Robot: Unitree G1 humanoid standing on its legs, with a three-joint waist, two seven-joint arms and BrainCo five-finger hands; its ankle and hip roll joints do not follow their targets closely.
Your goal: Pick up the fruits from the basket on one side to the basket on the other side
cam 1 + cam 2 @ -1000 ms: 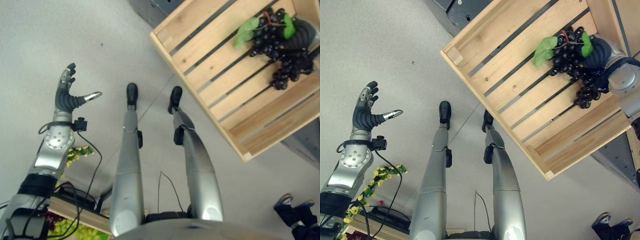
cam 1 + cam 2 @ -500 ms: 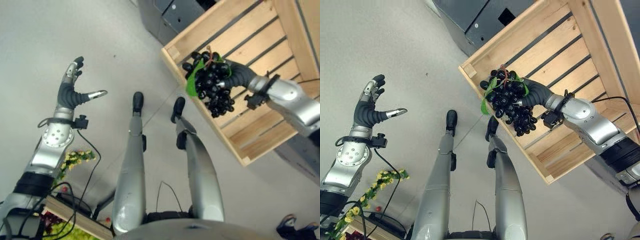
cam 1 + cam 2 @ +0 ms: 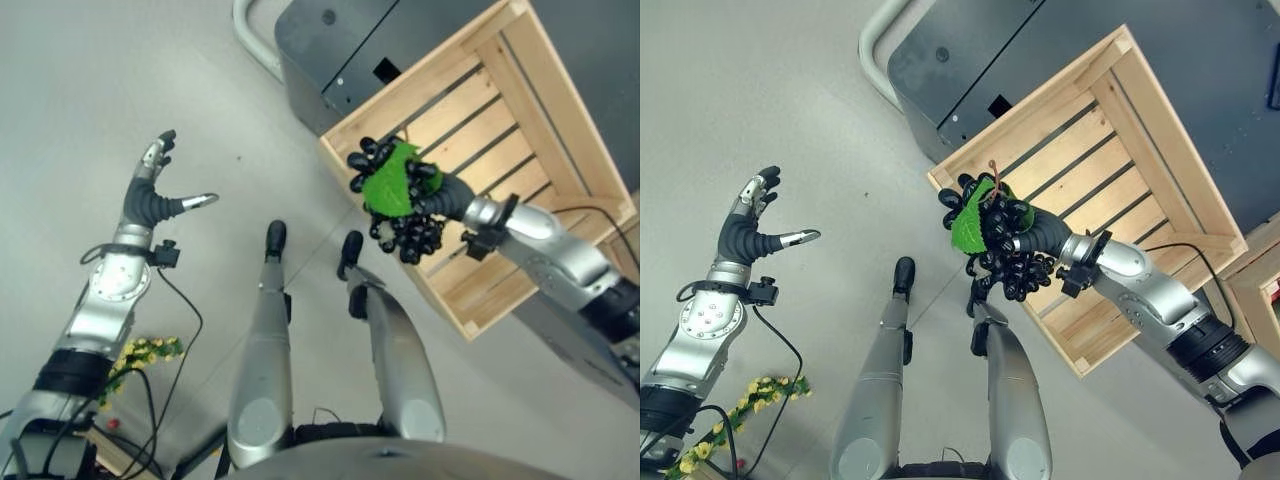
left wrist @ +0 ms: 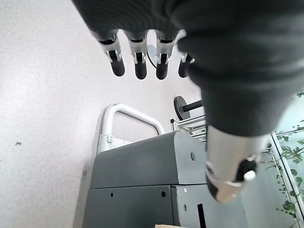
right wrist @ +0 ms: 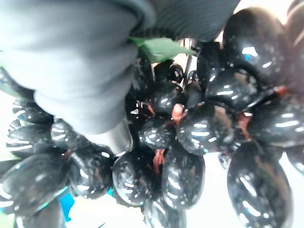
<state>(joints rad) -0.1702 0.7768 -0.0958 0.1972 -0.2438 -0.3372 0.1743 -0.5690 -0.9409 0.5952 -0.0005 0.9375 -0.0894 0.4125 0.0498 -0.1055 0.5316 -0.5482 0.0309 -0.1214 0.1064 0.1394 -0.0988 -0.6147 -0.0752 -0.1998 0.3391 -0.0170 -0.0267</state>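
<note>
Around black grapes (image 3: 1002,250), right hand (image 3: 1045,232) fingers.

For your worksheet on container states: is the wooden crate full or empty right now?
Empty: the wooden crate shows bare slats, and the black grapes hang in the right hand at its corner.

No legible text, label, brand, number or sign is visible on the wooden crate (image 3: 1140,150), the dark grey cabinet (image 3: 970,70), the floor or any other surface.
</note>
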